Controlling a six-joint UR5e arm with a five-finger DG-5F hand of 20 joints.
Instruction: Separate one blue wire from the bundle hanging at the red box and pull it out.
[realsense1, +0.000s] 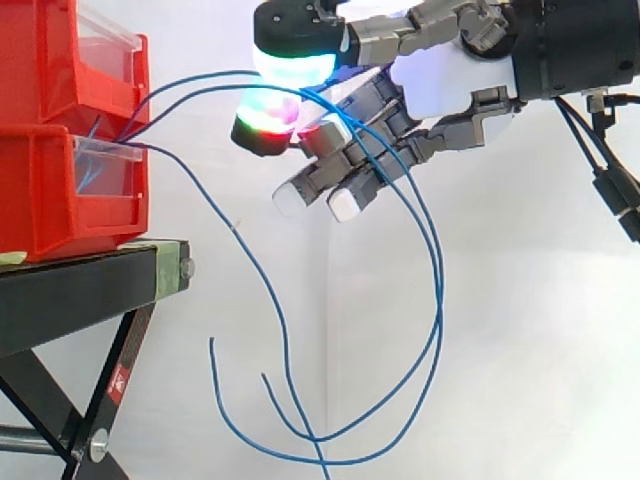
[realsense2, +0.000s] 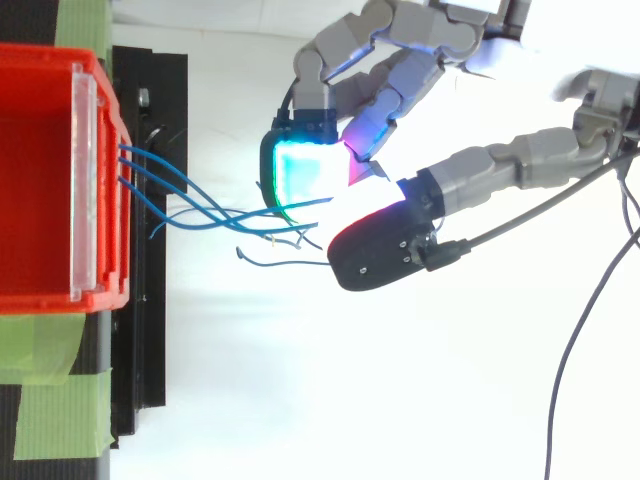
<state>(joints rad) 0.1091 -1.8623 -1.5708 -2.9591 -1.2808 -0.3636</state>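
Blue wires (realsense1: 439, 300): hung from the clear front of the lower red bin (realsense1: 50, 190), arched rightward to the hand (realsense1: 450, 85), then dropped in long loops beneath it; loose ends are seen low, right of the black stand (realsense1: 70, 290).
Position to hand: two strands are run between the glowing pads (realsense1: 295, 62) and draped across the front of the lower fingers (realsense1: 345, 205). A third strand is seen falling free from the bin, left of and below the hand, untouched.
Hand: seen coming in from the right, level with the bins. The cyan-green pad and the red-magenta pad are brought together, with the two strands pinched between them. The other fingers are held nearly straight, angled down-left.
Surroundings: upper red bin (realsense1: 40, 50) is stacked on the lower one. Green tape (realsense2: 50, 370) is stuck on the stand top. White curtain (realsense1: 520, 350) is hung behind.
Obstruction: in the top view the strands are crossed over one another just off the bin.
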